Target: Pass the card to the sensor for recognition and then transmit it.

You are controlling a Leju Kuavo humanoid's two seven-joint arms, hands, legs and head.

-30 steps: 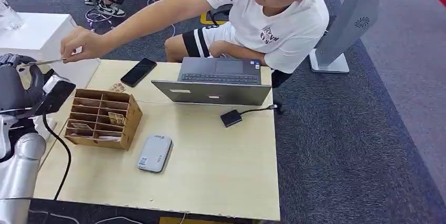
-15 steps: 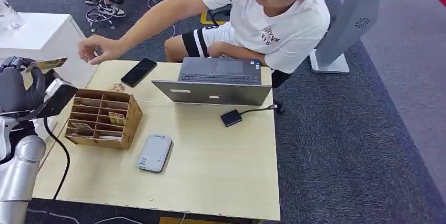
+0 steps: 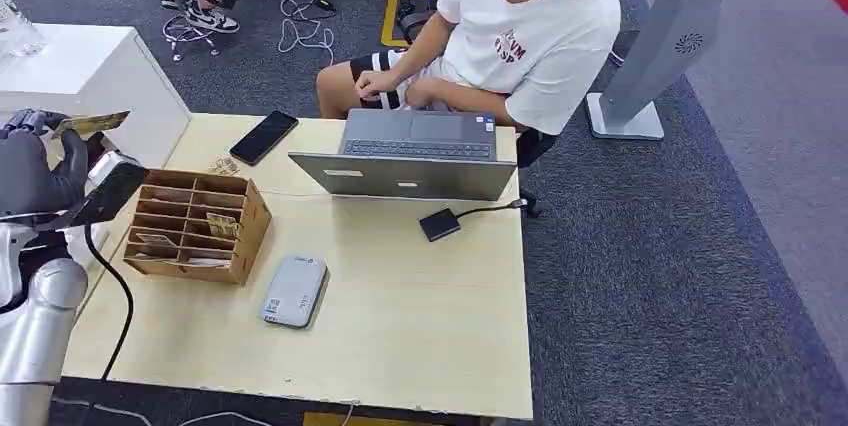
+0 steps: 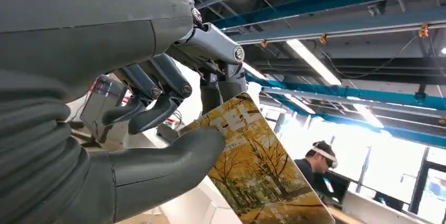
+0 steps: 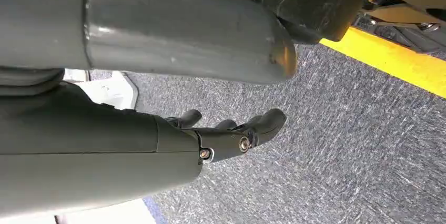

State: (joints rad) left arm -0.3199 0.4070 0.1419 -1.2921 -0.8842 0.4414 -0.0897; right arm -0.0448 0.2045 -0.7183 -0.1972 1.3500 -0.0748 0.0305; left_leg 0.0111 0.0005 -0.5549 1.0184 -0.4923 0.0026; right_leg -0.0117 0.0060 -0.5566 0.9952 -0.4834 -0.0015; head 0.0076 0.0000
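1. Left hand [image 3: 35, 161] is raised off the table's left edge, pinching a glossy card printed with yellow autumn trees [image 3: 92, 124] between thumb and fingers. In the left wrist view the thumb [image 4: 173, 153] presses on the card [image 4: 252, 169] face, and the other fingers are curled behind it.
2. Right hand [image 5: 231, 132] hangs low over grey carpet, fingers loosely extended, holding nothing.
3. Light wooden table [image 3: 400, 336]: a flat pale grey rounded sensor unit [image 3: 295, 291] lies near the front, just beside a brown cardboard compartment organiser [image 3: 195, 226]. The card is well apart from the sensor, up and to the left of the organiser.
4. A few cards sit in the organiser's compartments; details are too small to read.
5. Mid-table: a small black box on a cable [image 3: 440, 224], right of centre.
6. Far edge: an open grey laptop [image 3: 410, 156], with a black phone [image 3: 263, 136] lying flat to its left.
7. Behind the table: a seated person in a white T-shirt [image 3: 530, 36], hands in lap.
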